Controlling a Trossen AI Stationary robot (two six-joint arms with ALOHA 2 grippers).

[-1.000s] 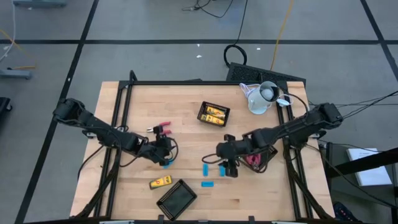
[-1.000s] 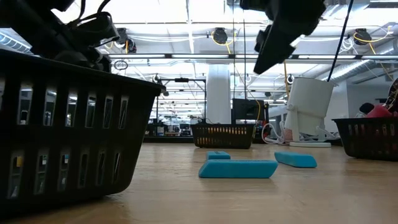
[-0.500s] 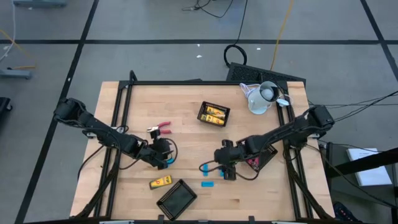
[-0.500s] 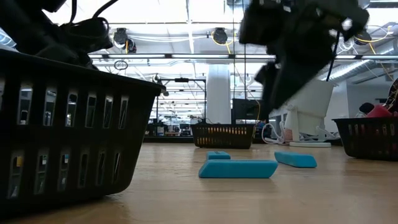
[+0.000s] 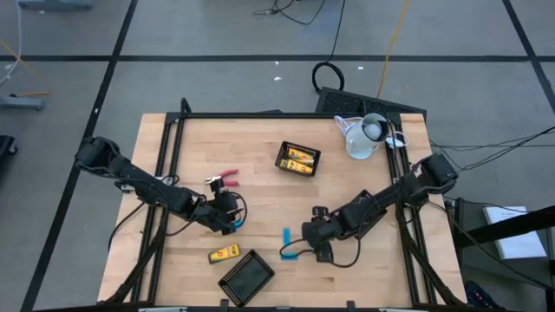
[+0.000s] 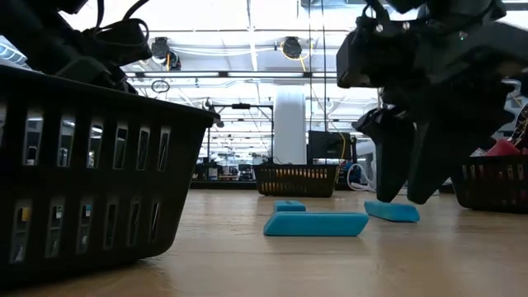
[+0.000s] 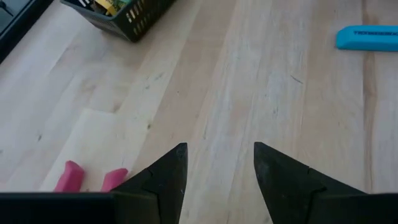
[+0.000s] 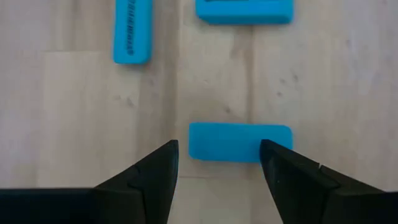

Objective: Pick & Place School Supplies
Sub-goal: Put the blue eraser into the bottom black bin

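Pale wooden planks are filling the lower middle of my overhead feed, with the black frame rails running around the table [image 5: 260, 186]. I am seeing the right gripper [image 5: 319, 245] sitting lower and nearer the front edge than a second ago, when it was hanging farther back beside the dark mesh tray on the right [image 5: 362, 224]. In the right wrist feed its two dark fingers [image 8: 146, 180] are standing wide apart, straddling one bright-blue short oblong piece [image 8: 240, 142] that is lying flat on the wood; nothing is being gripped. Two more blue pieces are lying just beyond it, one long [image 8: 131, 32] and one crosswise [image 8: 244, 10]. From table height the same fingers are now hanging down close to the wood in front of the white jug, where earlier they were up near the top of the picture.

The left gripper [image 5: 227, 217] is hovering over the left-centre of the table, barely shifted from before. Its fingers [image 7: 163, 177] are parted over bare wood, holding nothing. The pink-handled scissor-like tool [image 5: 227, 178] is lying just behind it, the yellow-and-black oblong block [image 5: 224, 254] just in front, beside the empty-looking black mesh tray at the front edge [image 5: 247, 277]. Another black mesh tray [image 5: 297, 159] with yellow blocks is sitting toward the back.
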